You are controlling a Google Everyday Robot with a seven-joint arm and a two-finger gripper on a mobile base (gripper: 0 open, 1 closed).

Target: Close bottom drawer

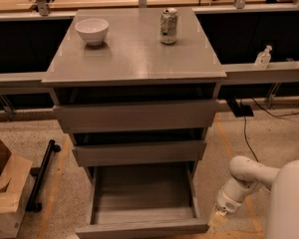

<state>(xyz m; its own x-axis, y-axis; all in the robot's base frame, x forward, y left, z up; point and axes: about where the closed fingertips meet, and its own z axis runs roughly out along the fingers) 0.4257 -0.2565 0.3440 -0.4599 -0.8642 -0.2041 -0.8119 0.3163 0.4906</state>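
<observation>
The bottom drawer (142, 229) of the grey cabinet is pulled far out, its shallow box empty, its flat front at the lower frame edge. The two drawers above, middle (139, 153) and top (137, 116), are each out a little. My white arm comes in from the lower right. The gripper (218, 218) hangs low just right of the bottom drawer's front right corner, close to it, near the floor. I cannot tell if it touches the drawer.
A white bowl (92, 31) and a drink can (168, 26) stand on the cabinet top (134, 54). Cardboard boxes (5, 193) and a black bar (42, 176) lie on the floor at left. A cable (246, 133) runs along the floor at right. A bottle (263, 57) stands on the right ledge.
</observation>
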